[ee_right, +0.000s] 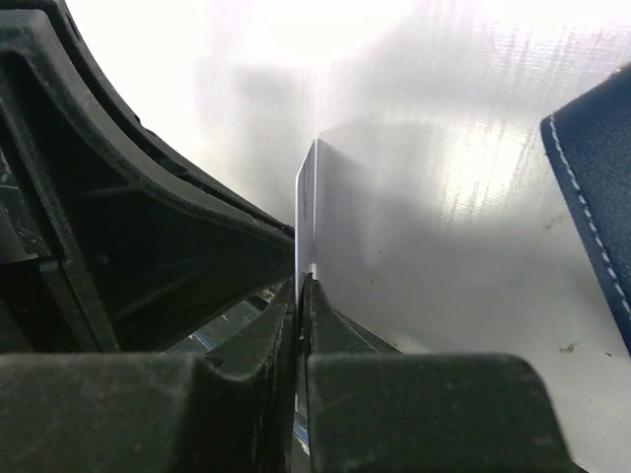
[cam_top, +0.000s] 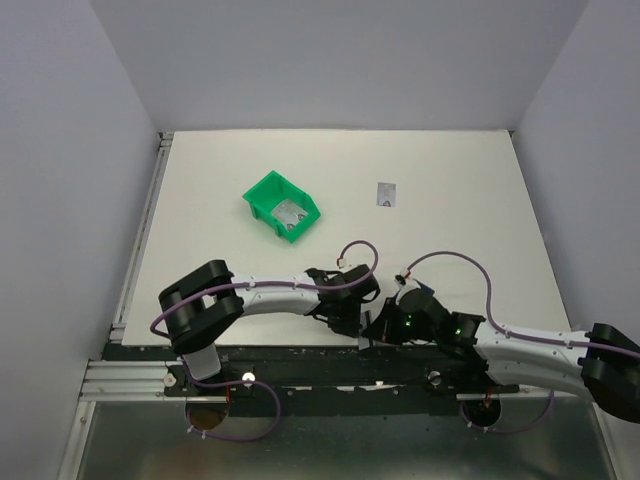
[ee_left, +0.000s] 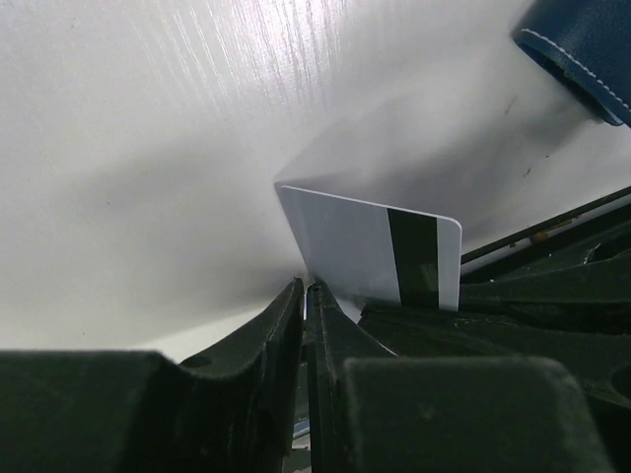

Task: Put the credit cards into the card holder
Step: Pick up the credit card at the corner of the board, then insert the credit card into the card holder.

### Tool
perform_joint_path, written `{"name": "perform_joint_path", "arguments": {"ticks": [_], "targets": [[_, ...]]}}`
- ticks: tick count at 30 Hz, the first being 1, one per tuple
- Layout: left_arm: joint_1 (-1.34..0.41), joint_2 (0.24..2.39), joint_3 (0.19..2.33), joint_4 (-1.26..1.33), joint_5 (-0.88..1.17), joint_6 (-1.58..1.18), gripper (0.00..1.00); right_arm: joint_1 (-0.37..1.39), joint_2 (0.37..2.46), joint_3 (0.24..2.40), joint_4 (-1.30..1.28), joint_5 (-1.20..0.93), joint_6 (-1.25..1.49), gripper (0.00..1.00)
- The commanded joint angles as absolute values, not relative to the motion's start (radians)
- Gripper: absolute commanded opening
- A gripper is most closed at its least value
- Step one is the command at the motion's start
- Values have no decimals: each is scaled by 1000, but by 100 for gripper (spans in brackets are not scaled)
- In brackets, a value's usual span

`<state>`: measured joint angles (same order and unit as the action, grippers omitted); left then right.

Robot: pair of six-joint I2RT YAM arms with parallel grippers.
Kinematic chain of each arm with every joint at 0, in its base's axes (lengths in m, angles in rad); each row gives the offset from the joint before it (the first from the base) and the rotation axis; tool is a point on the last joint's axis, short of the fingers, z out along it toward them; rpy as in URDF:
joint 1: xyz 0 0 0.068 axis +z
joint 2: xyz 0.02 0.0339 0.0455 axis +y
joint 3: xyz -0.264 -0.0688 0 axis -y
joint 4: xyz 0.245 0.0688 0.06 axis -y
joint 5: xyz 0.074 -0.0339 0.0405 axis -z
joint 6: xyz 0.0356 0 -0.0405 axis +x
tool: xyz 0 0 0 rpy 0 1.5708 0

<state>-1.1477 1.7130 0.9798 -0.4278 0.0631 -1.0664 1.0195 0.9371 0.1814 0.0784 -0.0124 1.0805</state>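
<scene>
The white surface [cam_top: 450, 250] carries a green plastic bin [cam_top: 262, 190] at the far left of centre, with a pale rectangular card [cam_top: 291, 212] lying inside it. Near the near edge, a dark navy-blue stitched card holder [ee_left: 582, 44] sits just right of the two meeting arms. The left end effector [ee_left: 306, 288] pinches the corner of an upright pale grey credit card with a black stripe [ee_left: 370, 251]. The right end effector [ee_right: 301, 284] is clamped on its edge. Another small grey card [cam_top: 387, 194] lies flat, right of the bin.
</scene>
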Motion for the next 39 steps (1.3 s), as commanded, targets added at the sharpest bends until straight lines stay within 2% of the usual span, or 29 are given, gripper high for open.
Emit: {"name": "perform_joint_path", "arguments": {"ticks": [1,4,6,11,17,24,28,33,39], "targets": [[-1155,1700,962,-414,40,-1068,23,1019,963,247,75,-54,1008,12],[-1155,1704,971,-423,40,-1065,23,1019,1002,279,40,-80,974,11],[-1155,1704,973,-425,40,-1063,23,1017,1012,285,12,-71,980,1],[-1155,1657,973,-443,11,-1069,22,1017,916,319,-202,64,999,0],[-1155,1569,1060,-523,-92,-1005,23,1017,677,393,-541,294,1061,0],[-1103,1647,1268,-586,-101,-835,27,1011,584,531,-1093,505,1399,0],[-1045,1707,1348,-574,-49,-776,28,1005,614,572,-1253,531,1525,0],[-994,1772,1423,-575,0,-718,28,1002,611,598,-1377,558,1618,1],[-969,1864,1506,-581,52,-672,27,993,558,546,-1322,571,1611,0]]}}
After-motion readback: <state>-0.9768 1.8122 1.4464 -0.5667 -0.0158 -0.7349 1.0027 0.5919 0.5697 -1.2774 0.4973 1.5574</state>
